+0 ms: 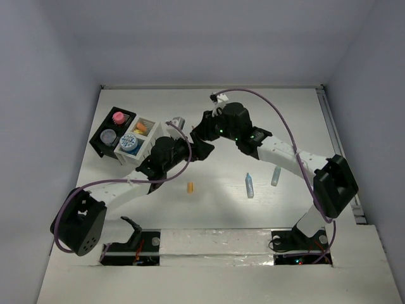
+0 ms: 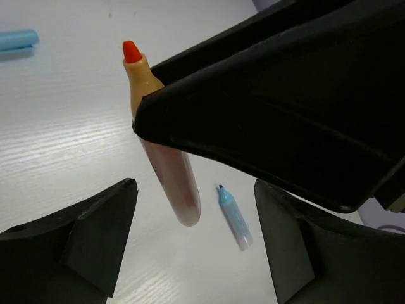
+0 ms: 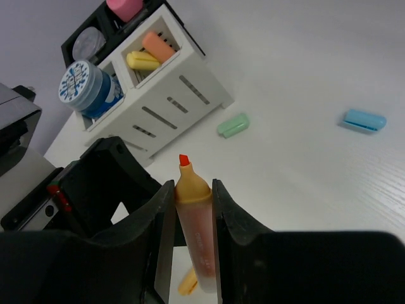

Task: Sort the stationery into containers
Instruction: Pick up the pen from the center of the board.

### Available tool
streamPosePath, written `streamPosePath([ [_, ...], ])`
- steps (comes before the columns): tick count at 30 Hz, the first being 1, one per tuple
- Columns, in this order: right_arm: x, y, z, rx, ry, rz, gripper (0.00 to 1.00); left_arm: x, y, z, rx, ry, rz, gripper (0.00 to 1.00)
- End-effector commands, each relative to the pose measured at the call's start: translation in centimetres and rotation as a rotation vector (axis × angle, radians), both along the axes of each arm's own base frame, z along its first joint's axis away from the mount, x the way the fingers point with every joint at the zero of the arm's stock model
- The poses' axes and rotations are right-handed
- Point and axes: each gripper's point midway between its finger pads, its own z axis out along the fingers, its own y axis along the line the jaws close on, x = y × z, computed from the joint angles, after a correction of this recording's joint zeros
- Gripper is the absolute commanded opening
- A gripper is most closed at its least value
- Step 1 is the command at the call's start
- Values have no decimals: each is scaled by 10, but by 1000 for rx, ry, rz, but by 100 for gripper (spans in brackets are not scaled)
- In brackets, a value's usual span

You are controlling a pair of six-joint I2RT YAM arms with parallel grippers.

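My right gripper point(image 3: 193, 193) is shut on an uncapped orange highlighter point(image 3: 197, 237), red tip up, held above the table. The same highlighter point(image 2: 172, 180) hangs just in front of my open, empty left gripper point(image 2: 193, 253), under the black right gripper. In the top view the two grippers meet right of the white compartmented box point(image 1: 147, 147), which adjoins the black tray point(image 1: 100, 147). The box point(image 3: 180, 101) holds yellow point(image 3: 142, 61) and orange point(image 3: 158, 44) sticks and a blue-lidded tub point(image 3: 83, 83). The tray holds a grey-lidded tub point(image 3: 88, 43) and a pink piece point(image 3: 123, 7).
On the table lie an orange cap point(image 1: 190, 187), a blue highlighter point(image 1: 249, 185), also in the left wrist view point(image 2: 235, 216), and a paler piece point(image 1: 276, 176). A green cap point(image 3: 233, 125) and a blue cap point(image 3: 364, 120) lie right of the box.
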Motion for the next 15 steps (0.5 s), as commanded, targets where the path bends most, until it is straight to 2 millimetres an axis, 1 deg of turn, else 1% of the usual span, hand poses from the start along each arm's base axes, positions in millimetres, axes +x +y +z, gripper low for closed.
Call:
streamPosePath([
  [1, -1, 7, 38, 117, -58, 2, 0, 19, 3, 39, -30, -129, 71, 70],
  [2, -5, 11, 39, 124, -58, 12, 0, 18, 2, 39, -22, -132, 73, 66],
  [7, -5, 7, 42, 140, -66, -6, 0, 19, 8, 40, -13, -144, 98, 52],
  [10, -7, 7, 44, 152, -62, -4, 0, 20, 9, 40, -10, -146, 102, 47],
  [11, -9, 8, 47, 168, -61, 6, 0, 20, 9, 40, -11, -148, 104, 40],
  [13, -11, 9, 48, 177, -56, 13, 0, 18, 5, 41, -13, -154, 95, 28],
  [14, -12, 9, 46, 179, -49, 13, 0, 18, 5, 40, -12, -155, 93, 16],
  [15, -12, 9, 47, 183, -46, 9, 0, 18, 6, 42, -14, -162, 94, 9],
])
